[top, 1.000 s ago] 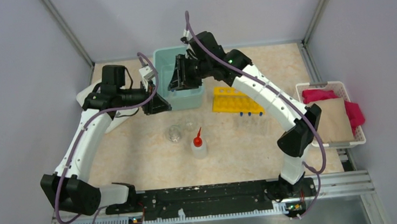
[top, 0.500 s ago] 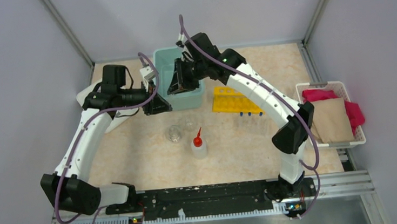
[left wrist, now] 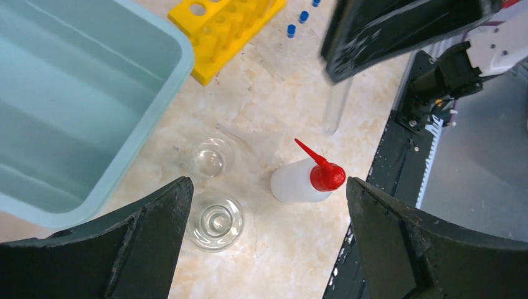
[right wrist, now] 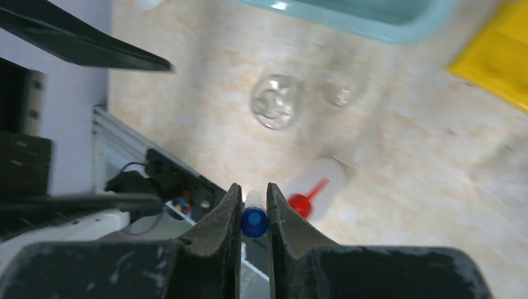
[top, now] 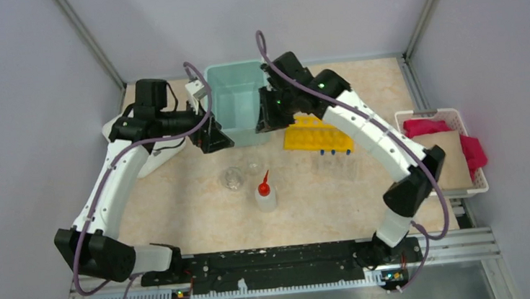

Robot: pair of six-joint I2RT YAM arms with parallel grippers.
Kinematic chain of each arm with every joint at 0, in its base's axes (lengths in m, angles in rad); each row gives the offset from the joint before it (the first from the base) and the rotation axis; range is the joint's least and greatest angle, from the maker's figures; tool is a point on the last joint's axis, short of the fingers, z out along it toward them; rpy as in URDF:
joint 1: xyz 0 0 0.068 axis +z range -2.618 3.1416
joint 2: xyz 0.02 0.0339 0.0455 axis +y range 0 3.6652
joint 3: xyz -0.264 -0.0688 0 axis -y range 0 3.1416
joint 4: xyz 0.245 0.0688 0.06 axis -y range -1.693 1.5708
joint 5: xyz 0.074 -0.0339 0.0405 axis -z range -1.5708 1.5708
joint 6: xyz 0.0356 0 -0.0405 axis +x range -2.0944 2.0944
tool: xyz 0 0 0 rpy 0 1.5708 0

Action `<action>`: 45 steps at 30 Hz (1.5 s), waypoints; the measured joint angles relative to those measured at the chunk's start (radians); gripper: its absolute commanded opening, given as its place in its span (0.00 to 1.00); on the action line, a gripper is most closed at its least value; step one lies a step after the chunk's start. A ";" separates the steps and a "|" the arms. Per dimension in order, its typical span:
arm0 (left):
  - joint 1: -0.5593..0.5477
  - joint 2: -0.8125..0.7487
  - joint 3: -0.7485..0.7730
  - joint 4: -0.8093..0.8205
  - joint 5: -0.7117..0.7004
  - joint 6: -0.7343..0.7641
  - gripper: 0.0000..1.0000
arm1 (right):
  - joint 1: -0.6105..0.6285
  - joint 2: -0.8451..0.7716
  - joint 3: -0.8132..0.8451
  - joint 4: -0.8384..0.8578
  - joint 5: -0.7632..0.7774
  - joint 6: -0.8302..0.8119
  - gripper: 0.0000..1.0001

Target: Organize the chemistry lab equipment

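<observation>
1. Marbled tabletop [top: 180,200]; right gripper [right wrist: 253,196] clamped on a blue-capped test tube [right wrist: 254,222], between teal bin [top: 236,101] and yellow rack [top: 316,135].
2. Left gripper [left wrist: 268,187] spread wide, empty.
3. Likely early: glass cups [top: 233,177], squeeze bottle [top: 265,195], other tubes [top: 332,159] lie loose.

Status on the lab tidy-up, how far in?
Early. Nothing visibly sorted: yellow rack holes look empty. In hand: right gripper shut on one test tube. Remaining: other tubes, two cups, squeeze bottle on table; left gripper open.
</observation>
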 measured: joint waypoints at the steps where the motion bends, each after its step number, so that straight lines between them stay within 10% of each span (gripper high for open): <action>1: 0.000 0.003 0.010 -0.001 -0.015 -0.004 0.99 | -0.008 -0.047 -0.047 -0.018 0.044 -0.012 0.00; 13: 0.000 0.022 0.043 -0.007 -0.128 -0.038 0.99 | -0.141 -0.595 -0.540 -0.110 0.500 -0.045 0.00; 45: 0.007 0.019 0.041 -0.003 -0.209 -0.067 0.99 | -0.161 -0.607 -1.083 0.197 0.798 0.105 0.00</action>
